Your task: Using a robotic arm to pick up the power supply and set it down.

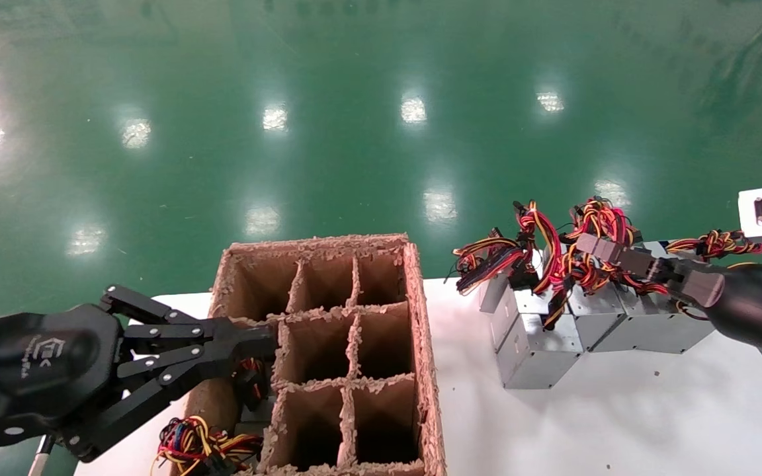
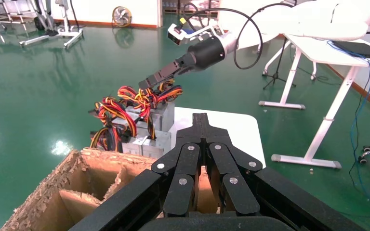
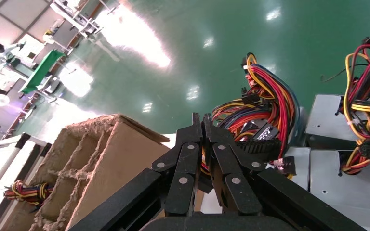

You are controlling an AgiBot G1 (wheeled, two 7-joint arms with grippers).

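Observation:
Several silver-grey power supplies stand packed together on the white table, their red, yellow and black wires knotted on top. My right gripper reaches in from the right and hovers shut just over those wires, with nothing between its fingers. The left wrist view shows the same pose, right gripper above the boxes. My left gripper is shut and empty, its tip over a divider of the cardboard box. More wires show in the box's near-left compartment.
The cardboard box has paper dividers forming several cells and frayed edges. It stands on the table left of the power supplies. Green floor lies beyond the table's far edge. White tables stand further off past the right arm.

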